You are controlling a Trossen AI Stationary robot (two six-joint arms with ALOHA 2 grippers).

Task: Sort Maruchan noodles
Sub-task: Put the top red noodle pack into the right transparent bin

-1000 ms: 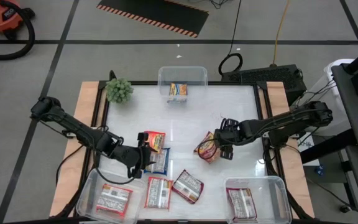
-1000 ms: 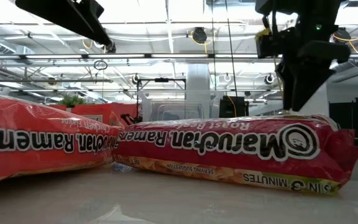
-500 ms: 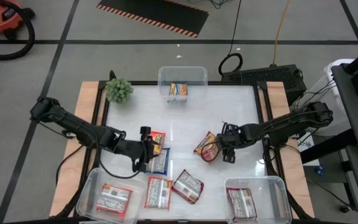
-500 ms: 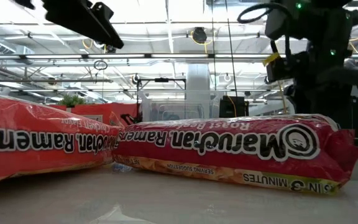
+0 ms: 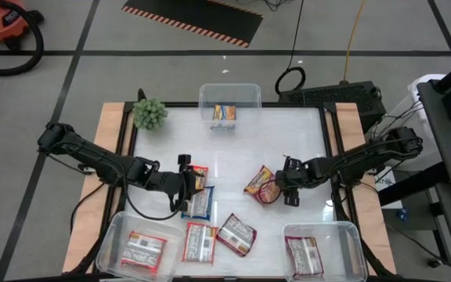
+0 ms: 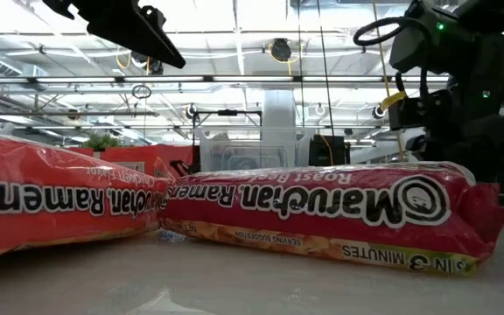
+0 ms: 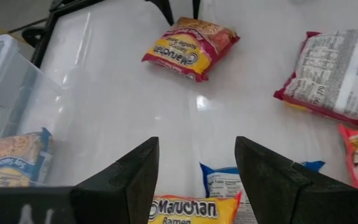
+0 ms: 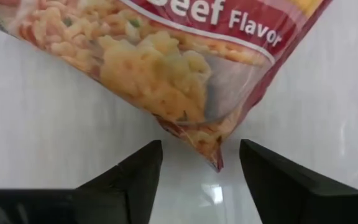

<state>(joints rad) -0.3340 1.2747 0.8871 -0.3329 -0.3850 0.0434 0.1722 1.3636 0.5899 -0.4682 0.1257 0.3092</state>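
Observation:
Maruchan packets lie flat on the white table. My left gripper (image 5: 188,188) (image 7: 194,149) is open and hovers over an orange-yellow packet (image 5: 197,175) (image 7: 191,211) and a blue-and-white packet (image 5: 200,204) (image 7: 229,186). My right gripper (image 5: 282,188) (image 8: 201,146) is open beside a red beef-flavour packet (image 5: 261,185) (image 8: 185,68). Its fingers stand on either side of that packet's corner (image 8: 216,162) without touching it. Two red-and-white packets (image 5: 199,241) (image 5: 236,233) lie near the table's near edge; the low view shows them close up (image 6: 322,210).
Three clear tubs sit at the table's edges, each holding a packet: near left (image 5: 114,235), near right (image 5: 343,232), far middle (image 5: 230,92). A green bushy plant (image 5: 150,113) stands at the far left corner. Bare table lies between the two grippers.
My left gripper has moved toward the table's right and far side, over the orange-yellow and blue-and-white packets. My right gripper has come down to the table top at the red packet. The packets lie where they were.

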